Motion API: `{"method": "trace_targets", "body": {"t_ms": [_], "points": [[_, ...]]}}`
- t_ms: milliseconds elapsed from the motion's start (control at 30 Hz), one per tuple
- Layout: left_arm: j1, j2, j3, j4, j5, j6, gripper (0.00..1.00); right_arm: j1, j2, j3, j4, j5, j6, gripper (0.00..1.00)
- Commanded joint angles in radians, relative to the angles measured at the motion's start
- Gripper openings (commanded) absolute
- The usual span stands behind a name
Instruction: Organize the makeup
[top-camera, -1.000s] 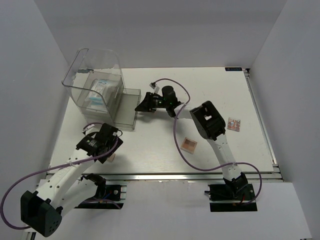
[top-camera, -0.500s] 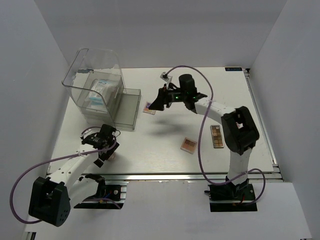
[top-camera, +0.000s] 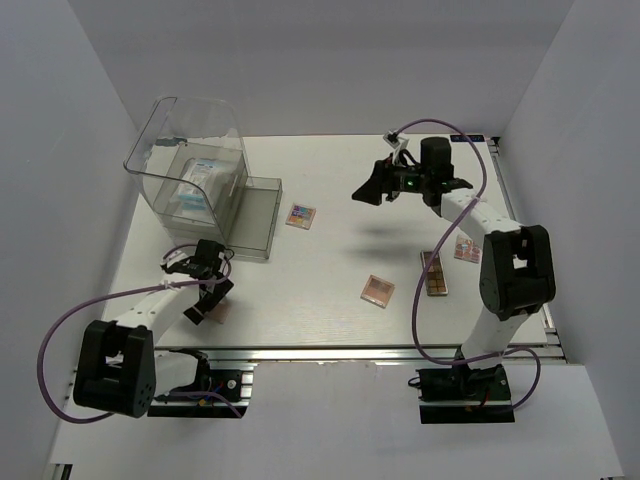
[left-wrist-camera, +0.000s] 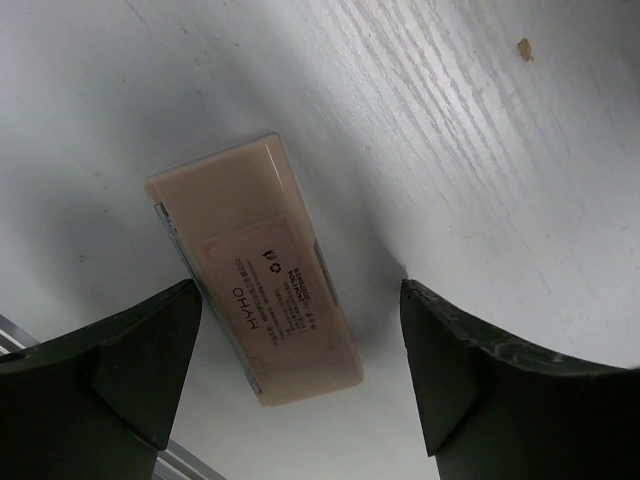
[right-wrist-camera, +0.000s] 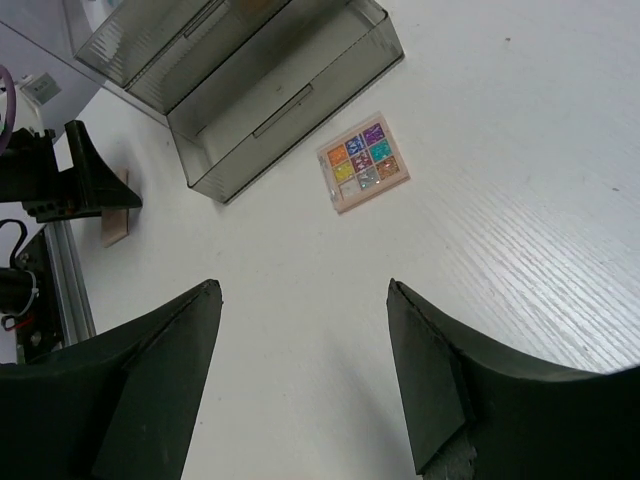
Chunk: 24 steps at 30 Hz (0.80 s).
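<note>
– Two grippers, both with the jaws spread?
– Yes. The left gripper (left-wrist-camera: 298, 300) is low over the table (top-camera: 330, 250) by its near-left corner, its fingers (left-wrist-camera: 120, 365) wide apart and clamping nothing. A peach-pink case (left-wrist-camera: 255, 315) with a printed label lies flat on the wood between them, set slantwise. Whether either finger touches it, I cannot tell.
– And the right one?
– The right gripper (top-camera: 372, 190) hangs above the table toward the far edge, about the middle, open and empty. Its wrist camera looks down on a square palette of bright colours (right-wrist-camera: 363, 162), which lies on the table just beside the low front tray of the clear bin (right-wrist-camera: 250, 90).
– Where is the other makeup?
– A white-blue packet (top-camera: 195, 185) sits inside the bin, at the far-left corner. A tan square palette (top-camera: 378, 290) lies toward the near edge, around the middle. A long palette (top-camera: 434, 272) lies nearer the right edge, and a small pinkish palette (top-camera: 466, 249) is just beside it, close against the right arm.
</note>
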<state>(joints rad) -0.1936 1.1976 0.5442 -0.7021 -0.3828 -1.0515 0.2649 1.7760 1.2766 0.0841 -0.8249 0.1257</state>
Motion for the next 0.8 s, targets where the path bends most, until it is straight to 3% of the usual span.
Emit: {"method": "trace_targets", "body": {"t_ms": [0,133,233,367,467,500,567,600,767], "points": [[0.023,0.051,-0.039,0.072,0.035,0.01,0.88,-0.013,-0.07,0.001,-0.015,-0.013,-0.04,0.72],[0.033,0.063,-0.053,0.087,0.039,0.021,0.7,-0.032,-0.081,0.015,-0.023,-0.003,-0.047,0.72],[0.034,0.03,-0.081,0.092,0.039,0.018,0.48,-0.061,-0.087,0.035,-0.02,0.015,-0.072,0.72],[0.037,-0.012,-0.121,0.098,0.053,0.015,0.35,-0.101,-0.073,0.073,-0.014,0.012,-0.064,0.73],[0.037,-0.052,-0.135,0.102,0.074,0.025,0.18,-0.113,-0.069,0.089,-0.024,0.007,-0.075,0.72],[0.037,-0.065,-0.135,0.118,0.084,0.031,0.07,-0.115,-0.07,0.09,-0.026,0.001,-0.083,0.73],[0.036,-0.104,-0.129,0.128,0.116,0.068,0.0,-0.115,-0.073,0.095,-0.038,-0.037,-0.119,0.79],[0.033,-0.118,-0.118,0.133,0.146,0.079,0.0,-0.115,-0.073,0.095,-0.038,-0.051,-0.12,0.89],[-0.027,-0.242,-0.072,0.105,0.177,0.13,0.0,-0.115,-0.09,0.086,-0.044,-0.098,-0.224,0.89]]}}
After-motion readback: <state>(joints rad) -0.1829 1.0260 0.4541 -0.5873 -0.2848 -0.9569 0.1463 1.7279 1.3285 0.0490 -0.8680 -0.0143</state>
